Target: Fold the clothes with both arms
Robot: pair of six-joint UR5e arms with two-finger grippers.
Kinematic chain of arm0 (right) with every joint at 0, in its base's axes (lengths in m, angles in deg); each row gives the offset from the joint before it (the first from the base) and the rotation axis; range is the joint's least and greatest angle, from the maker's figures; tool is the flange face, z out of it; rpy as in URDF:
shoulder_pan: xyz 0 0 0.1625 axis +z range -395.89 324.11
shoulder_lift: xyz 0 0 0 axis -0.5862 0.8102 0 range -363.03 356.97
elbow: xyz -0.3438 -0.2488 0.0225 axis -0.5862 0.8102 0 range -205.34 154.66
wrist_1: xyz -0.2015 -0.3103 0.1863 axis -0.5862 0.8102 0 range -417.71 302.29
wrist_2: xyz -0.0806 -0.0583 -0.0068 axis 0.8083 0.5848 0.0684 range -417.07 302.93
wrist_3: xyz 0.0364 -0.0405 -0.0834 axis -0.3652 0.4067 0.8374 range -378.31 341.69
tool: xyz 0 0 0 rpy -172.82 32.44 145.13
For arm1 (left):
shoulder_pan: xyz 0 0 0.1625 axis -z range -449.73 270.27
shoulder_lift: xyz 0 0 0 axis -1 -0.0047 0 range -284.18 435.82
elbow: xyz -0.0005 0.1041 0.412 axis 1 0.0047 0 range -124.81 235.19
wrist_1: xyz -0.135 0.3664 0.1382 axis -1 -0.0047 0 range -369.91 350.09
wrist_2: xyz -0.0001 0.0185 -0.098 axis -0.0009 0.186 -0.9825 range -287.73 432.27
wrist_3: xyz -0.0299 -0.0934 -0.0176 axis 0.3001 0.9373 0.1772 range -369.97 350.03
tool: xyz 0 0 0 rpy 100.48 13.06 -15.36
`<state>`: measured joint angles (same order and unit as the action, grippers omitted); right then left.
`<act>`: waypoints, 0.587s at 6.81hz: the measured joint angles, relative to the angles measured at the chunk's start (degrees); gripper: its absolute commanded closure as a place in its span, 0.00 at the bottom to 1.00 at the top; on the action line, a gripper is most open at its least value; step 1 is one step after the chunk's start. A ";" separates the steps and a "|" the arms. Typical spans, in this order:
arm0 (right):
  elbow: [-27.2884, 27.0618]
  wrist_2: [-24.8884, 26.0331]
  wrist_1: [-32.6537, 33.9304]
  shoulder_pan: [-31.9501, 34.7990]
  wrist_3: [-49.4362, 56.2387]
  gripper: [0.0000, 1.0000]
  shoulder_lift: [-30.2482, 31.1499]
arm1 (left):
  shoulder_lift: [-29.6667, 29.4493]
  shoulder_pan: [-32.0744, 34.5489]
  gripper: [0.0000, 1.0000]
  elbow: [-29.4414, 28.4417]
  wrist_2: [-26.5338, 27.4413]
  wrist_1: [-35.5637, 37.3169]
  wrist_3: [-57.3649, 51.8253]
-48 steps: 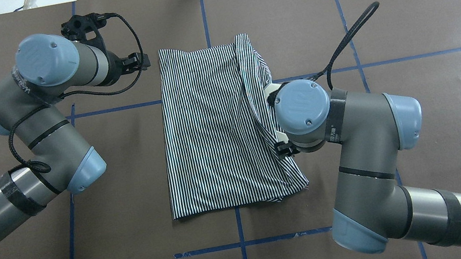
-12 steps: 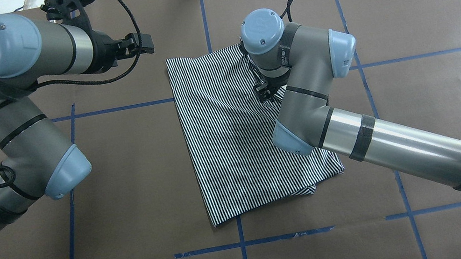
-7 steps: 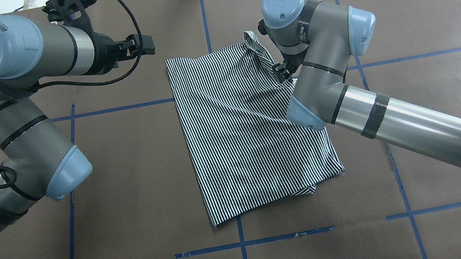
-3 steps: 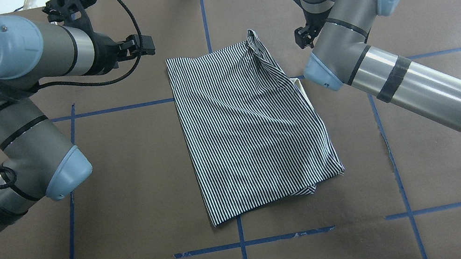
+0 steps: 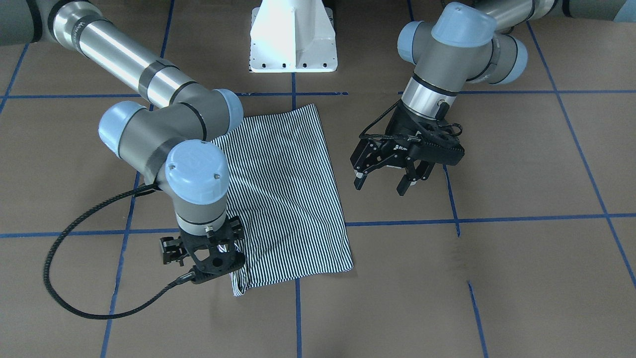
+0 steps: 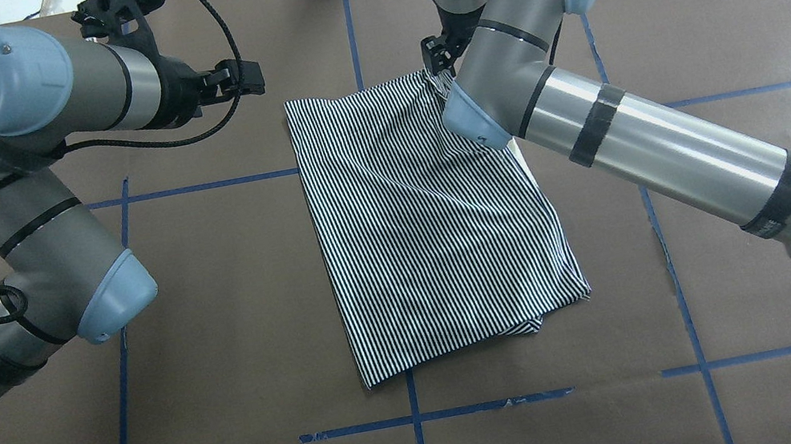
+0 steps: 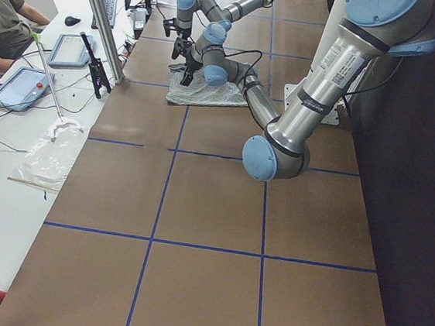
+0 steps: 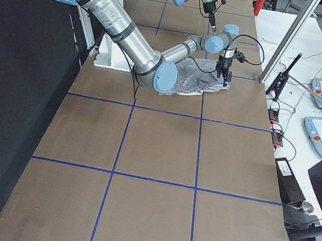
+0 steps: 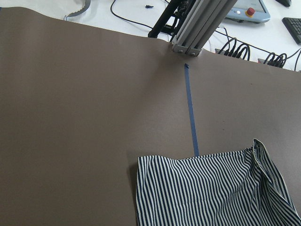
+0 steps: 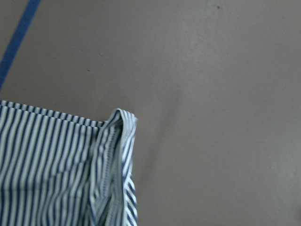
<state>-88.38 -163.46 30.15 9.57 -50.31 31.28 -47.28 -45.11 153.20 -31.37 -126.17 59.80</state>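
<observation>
The striped shirt [image 6: 428,224] lies folded into a long panel at mid-table, slightly skewed, its right side doubled over. My right gripper [image 6: 438,58] hangs pointing down over the shirt's far right corner [image 10: 120,117], which is bunched into a small ridge. In the front view the right gripper [image 5: 204,248] has its jaws spread, with nothing between them. Left of the shirt's far left corner, my left gripper [image 5: 382,183] hovers above bare table, open and empty. The left wrist view shows the shirt's far edge [image 9: 207,188]. Collar and buttons are hidden.
A white pedestal [image 5: 293,40] stands at the robot's side of the table. An aluminium post [image 9: 188,33] rises at the far edge. The right arm's black cable [image 5: 74,293] loops over the table. Benches with tablets and a person [image 7: 8,9] flank the table.
My right gripper left the shirt's right side, swung out past the far right corner, and has come back over that corner. The shirt lies shifted and skewed. The left arm rose, then held still.
</observation>
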 measured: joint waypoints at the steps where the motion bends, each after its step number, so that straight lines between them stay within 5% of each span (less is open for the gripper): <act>1: 2.90 0.54 -3.67 -1.64 -2.32 0.00 -0.79 | 0.02 0.05 0.00 0.01 -0.61 -0.01 -0.04; 4: 4.89 1.29 -5.81 -3.39 -3.17 0.00 0.23 | 0.05 0.11 0.00 -0.01 -1.10 -0.02 -0.05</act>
<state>-83.49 -162.18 24.34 6.18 -53.48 31.52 -47.23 -45.00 153.19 -32.47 -126.19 59.75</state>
